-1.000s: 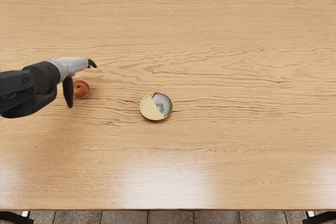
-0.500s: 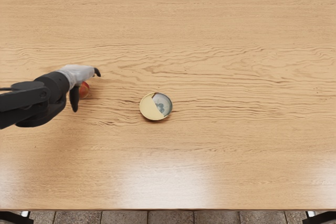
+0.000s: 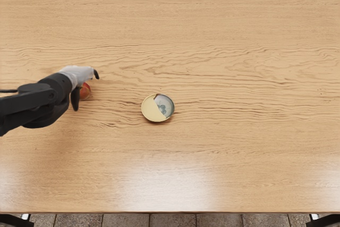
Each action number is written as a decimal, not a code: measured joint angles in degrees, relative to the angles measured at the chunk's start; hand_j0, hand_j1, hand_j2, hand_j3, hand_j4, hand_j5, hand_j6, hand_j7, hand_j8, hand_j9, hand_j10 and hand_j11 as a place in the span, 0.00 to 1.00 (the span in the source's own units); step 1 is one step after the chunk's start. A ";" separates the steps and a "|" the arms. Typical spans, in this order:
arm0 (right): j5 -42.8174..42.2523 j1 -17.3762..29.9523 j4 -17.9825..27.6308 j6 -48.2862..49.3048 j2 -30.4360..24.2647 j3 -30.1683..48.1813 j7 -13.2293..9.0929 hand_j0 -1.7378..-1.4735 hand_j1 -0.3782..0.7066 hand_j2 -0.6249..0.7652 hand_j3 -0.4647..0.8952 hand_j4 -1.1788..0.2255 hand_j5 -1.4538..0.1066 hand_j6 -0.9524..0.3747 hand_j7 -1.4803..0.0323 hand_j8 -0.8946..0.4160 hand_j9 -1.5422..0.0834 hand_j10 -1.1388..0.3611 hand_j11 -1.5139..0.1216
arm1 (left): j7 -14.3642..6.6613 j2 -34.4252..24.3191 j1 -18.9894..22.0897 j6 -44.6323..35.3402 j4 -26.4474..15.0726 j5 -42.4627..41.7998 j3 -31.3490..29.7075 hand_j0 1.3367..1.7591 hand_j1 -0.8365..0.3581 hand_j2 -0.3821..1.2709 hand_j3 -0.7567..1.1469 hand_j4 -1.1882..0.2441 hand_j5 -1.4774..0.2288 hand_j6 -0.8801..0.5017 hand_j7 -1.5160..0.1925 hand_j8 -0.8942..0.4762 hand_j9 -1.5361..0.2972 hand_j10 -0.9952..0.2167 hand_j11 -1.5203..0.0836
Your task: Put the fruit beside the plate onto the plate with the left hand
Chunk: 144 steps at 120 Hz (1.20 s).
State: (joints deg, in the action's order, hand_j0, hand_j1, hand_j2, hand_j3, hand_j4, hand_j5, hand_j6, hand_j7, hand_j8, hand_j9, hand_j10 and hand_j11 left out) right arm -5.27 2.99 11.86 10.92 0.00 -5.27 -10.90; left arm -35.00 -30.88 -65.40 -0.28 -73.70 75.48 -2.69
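Observation:
A small red-and-yellow apple (image 3: 86, 92) lies on the table at the left, well apart from the plate. Only its right side shows, because my left hand (image 3: 85, 87) sits over it. The thumb (image 3: 75, 102) hangs down on the apple's left and a finger (image 3: 95, 73) reaches out past its top. The fingers are spread around the fruit and not closed on it. The apple rests on the wood. The small round plate (image 3: 152, 111), cream with a grey-blue patch, lies to the right of the apple near the table's middle. My right arm is out of view.
The wooden table (image 3: 223, 51) fills the view, with its front edge near the bottom and a grey wall strip along the top. My dark left forearm (image 3: 29, 104) comes in from the left edge.
My left hand has come down and forward over the apple, which showed whole a second ago and is now mostly covered. The apple and the plate have not moved.

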 joint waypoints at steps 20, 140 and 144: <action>0.00 -0.01 0.00 0.00 0.00 0.00 0.00 0.30 0.04 0.45 0.34 0.83 0.92 0.71 0.97 0.67 0.94 0.75 0.91 | 0.00 0.03 0.10 -0.82 1.26 0.73 -0.17 0.76 0.69 0.27 0.40 0.62 0.64 0.42 0.66 0.43 0.63 0.57 0.71; 0.00 -0.01 0.00 0.02 0.00 0.00 0.00 0.30 0.04 0.45 0.34 0.83 0.92 0.71 0.97 0.67 0.94 0.75 0.91 | -0.10 0.02 0.19 -1.00 1.57 -2.54 -0.09 0.75 0.46 0.39 0.40 0.41 0.37 0.33 0.38 0.32 0.36 0.27 0.41; 0.00 0.00 0.00 0.01 0.00 0.00 0.00 0.30 0.04 0.45 0.34 0.83 0.92 0.71 0.97 0.67 0.94 0.75 0.91 | -0.11 0.03 0.19 -0.97 1.57 -2.63 -0.08 0.75 0.45 0.40 0.40 0.42 0.35 0.34 0.37 0.33 0.35 0.26 0.39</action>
State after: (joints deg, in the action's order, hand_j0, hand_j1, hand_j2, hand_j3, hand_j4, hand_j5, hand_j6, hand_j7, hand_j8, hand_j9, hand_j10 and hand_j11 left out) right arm -5.27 2.98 11.86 10.93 0.00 -5.27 -10.90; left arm -35.11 -30.85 -65.22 -1.25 -72.12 72.85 -2.76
